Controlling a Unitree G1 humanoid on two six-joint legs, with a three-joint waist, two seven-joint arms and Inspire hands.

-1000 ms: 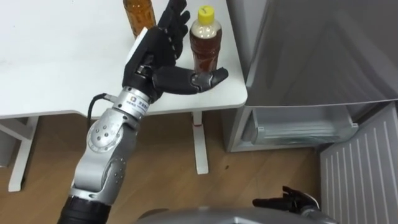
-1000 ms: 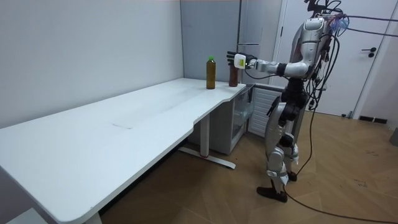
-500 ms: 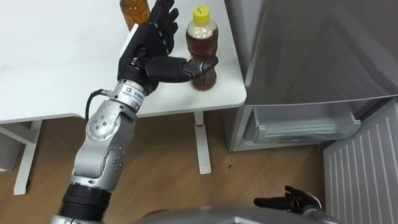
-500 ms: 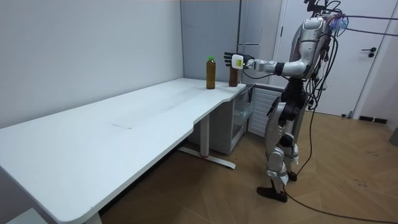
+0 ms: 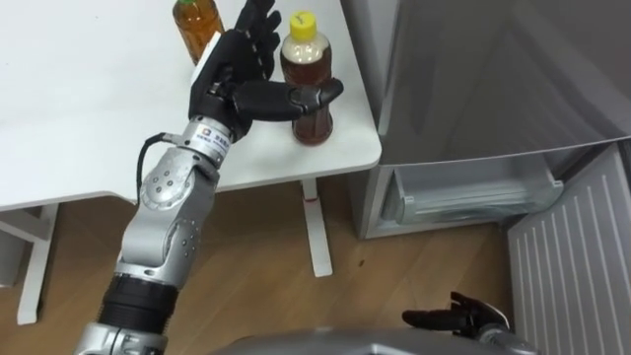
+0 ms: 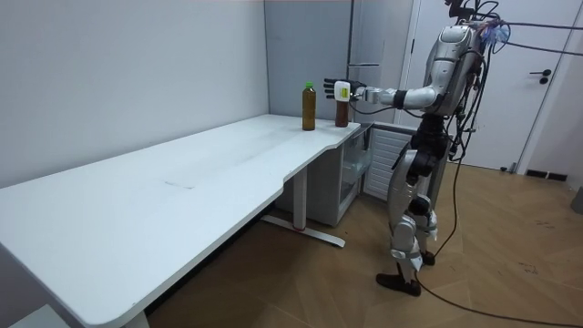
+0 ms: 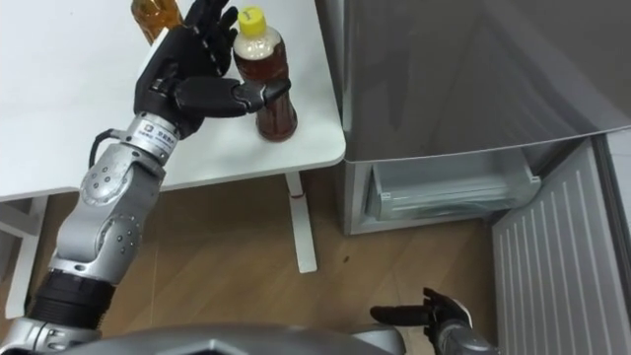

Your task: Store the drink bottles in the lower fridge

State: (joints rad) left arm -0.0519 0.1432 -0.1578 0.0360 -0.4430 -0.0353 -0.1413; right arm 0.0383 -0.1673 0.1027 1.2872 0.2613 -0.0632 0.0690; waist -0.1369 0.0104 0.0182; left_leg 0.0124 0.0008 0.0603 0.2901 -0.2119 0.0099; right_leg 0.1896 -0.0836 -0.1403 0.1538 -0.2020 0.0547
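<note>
Left hand is at the yellow-capped bottle, its palm still a gap away from the bottle's left side. The straight fingers rise to the left of the neck and the thumb lies across the front of the body. The hand is spread apart beside the drink, and I judge it not yet clamped. The bottle stands upright, its long axis vertical, so the hand comes at it sideways and needs to move in and close before lifting. This hand is far nearer than the right hand, which hangs low with relaxed, straight fingers, well below and to the right of the bottle. A second drink, the green-capped bottle, stands just beyond the hand, to the left of the yellow-capped bottle. Both rest on the white worktop, the yellow-capped bottle near its right front corner. Below and to the right of that bottle the lower fridge compartment gapes, its door swung wide over the wooden floor. The upper fridge front stands closed to the bottle's right.
</note>
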